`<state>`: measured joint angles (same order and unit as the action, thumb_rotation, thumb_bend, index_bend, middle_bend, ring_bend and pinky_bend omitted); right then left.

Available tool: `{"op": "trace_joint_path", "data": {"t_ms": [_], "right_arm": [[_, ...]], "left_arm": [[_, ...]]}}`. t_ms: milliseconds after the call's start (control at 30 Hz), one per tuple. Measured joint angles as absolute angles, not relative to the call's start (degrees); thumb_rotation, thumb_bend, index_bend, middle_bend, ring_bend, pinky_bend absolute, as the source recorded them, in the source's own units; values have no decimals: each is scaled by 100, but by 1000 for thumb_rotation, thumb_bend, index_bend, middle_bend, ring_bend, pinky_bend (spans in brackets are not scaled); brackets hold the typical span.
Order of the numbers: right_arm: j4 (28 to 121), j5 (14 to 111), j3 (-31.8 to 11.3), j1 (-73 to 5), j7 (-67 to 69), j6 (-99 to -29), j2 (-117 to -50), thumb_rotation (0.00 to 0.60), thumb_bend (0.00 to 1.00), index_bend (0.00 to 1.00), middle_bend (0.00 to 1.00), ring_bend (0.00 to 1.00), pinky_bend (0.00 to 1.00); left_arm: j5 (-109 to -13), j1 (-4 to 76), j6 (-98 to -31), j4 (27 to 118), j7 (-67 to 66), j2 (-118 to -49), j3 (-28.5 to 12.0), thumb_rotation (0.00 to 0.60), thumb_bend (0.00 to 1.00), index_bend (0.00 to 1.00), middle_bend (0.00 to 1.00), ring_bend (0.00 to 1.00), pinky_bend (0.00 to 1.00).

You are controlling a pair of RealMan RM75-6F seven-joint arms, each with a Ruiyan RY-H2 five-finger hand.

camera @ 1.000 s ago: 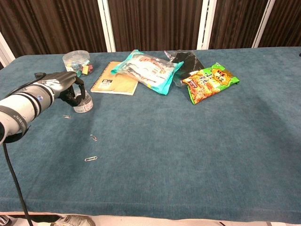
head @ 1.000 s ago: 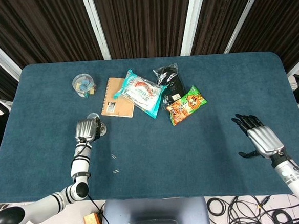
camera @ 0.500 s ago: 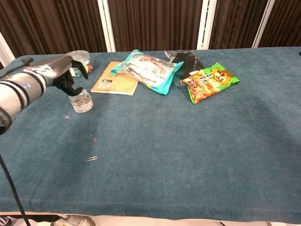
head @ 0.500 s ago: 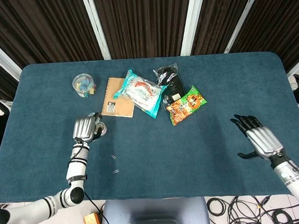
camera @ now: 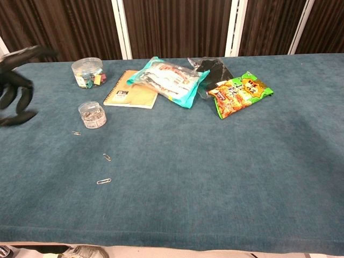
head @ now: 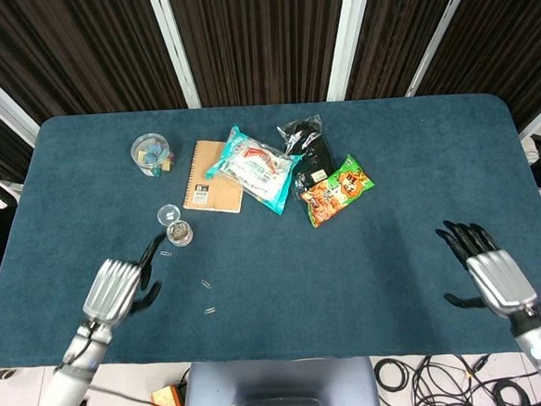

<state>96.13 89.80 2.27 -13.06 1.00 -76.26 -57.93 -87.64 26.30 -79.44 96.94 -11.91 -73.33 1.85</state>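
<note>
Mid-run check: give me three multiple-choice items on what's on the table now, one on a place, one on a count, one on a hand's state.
1. The small tub of clips stands:
A. in front of the notebook, toward the robot's left
B. on the green snack bag
C. at the right table edge

2. Loose paper clips on the cloth:
A. none
B. three
C. ten

3. The left hand is:
A. gripping the tub
B. open, holding nothing
C. pressing the notebook

Answers: 1 A, chest view shows it there; 2 B, three lie apart; 3 B, fingers spread, off the tub.

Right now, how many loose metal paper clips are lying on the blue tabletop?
3: one loose paper clip beside the small clear tub, one further toward the front edge, one nearest it. Others may escape notice.
</note>
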Motion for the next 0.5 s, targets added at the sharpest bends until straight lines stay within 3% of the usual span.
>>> {"op": "trace_joint_path", "data": {"t_ms": [67, 233, 367, 500], "right_arm": [[9363, 9198, 349, -1006, 73, -8084, -6004, 600, 55, 0, 0, 0, 0], [8979, 9687, 559, -540, -1, -8726, -6290, 600, 55, 0, 0, 0, 0], [8915, 9689, 578, -416, 27, -8830, -6349, 600, 55, 0, 0, 0, 0], [8934, 9562, 526, -428, 164, -8740, -6263, 600, 55, 0, 0, 0, 0]], "left_arm": [[-9348, 2214, -8402, 9443, -945, -7223, 571, 600, 322, 0, 10, 0, 7], [-10051, 1459, -9121, 8820, -844, -7119, 1062, 600, 315, 0, 0, 0, 0], [-10371, 1375, -9146, 8817, -794, -7016, 1174, 600, 313, 0, 0, 0, 0], [-10041, 1358, -8865, 8952, -871, -6926, 1139, 600, 310, 0, 0, 0, 0]]}}
